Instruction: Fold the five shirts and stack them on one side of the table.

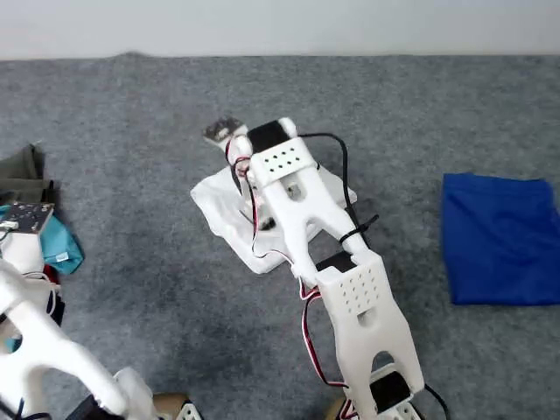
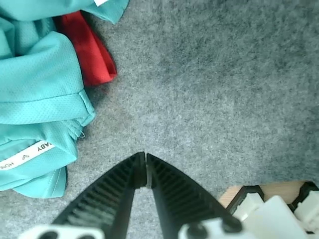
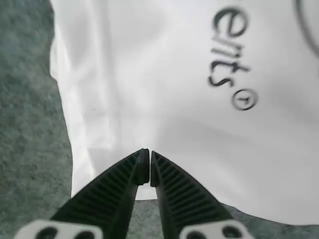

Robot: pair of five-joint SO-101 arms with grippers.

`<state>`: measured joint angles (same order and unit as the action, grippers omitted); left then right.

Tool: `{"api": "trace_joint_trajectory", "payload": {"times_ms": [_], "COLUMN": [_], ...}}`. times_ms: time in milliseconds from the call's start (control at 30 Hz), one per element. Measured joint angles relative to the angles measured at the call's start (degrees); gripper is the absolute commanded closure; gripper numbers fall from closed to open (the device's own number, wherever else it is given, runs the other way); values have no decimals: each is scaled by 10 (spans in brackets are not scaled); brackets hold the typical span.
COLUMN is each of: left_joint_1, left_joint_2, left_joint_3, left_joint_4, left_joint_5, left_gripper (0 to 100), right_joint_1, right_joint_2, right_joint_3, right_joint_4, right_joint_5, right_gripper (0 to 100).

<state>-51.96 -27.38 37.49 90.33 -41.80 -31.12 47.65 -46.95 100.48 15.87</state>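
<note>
In the high view my right arm [image 1: 297,192] stretches out over the white shirt [image 1: 219,214], which lies rumpled and only partly folded in the middle of the grey table [image 1: 131,105]. A blue shirt [image 1: 499,236] sits folded flat at the far right side, well apart. At the left edge a loose heap waits with an olive shirt [image 1: 22,171] and a teal shirt [image 1: 63,247] in it, and my left arm [image 1: 35,341] stands just beside it. Through my left wrist view, my left gripper [image 2: 145,169] is clenched with nothing in it, over bare table near the teal shirt and a red shirt [image 2: 87,50] tucked under it. Through my right wrist view, my right gripper [image 3: 146,164] is also pressed closed, its tips over the white shirt near one edge. I see no cloth between the jaws, so I judge it is not holding the shirt. The risks I see: if I push or drag with closed tips, the thin fabric could bunch and undo what fold it has. If I open and pinch here, I might catch only the top layer and pull the shirt askew. My left gripper sits so close to the heap that a careless grab could take two shirts at once.
</note>
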Motion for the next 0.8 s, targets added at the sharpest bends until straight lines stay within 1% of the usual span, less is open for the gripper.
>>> {"api": "trace_joint_trajectory", "payload": {"times_ms": [233,433,633,800], "left_joint_1": [0,0,0,0], "left_joint_2": [0,0,0,0], "left_joint_3": [0,0,0,0], "left_joint_4": [0,-9,-9,-9], "left_joint_5": [0,0,0,0], "left_gripper": [992,992,992,991], "right_joint_1": [-11,-11,-9,1], "right_joint_2": [-1,-14,-109,-200], "right_joint_3": [55,64,73,140], "right_joint_4": [0,0,0,0], "right_joint_5": [0,0,-3,-55], "right_gripper": [989,989,987,986]}}
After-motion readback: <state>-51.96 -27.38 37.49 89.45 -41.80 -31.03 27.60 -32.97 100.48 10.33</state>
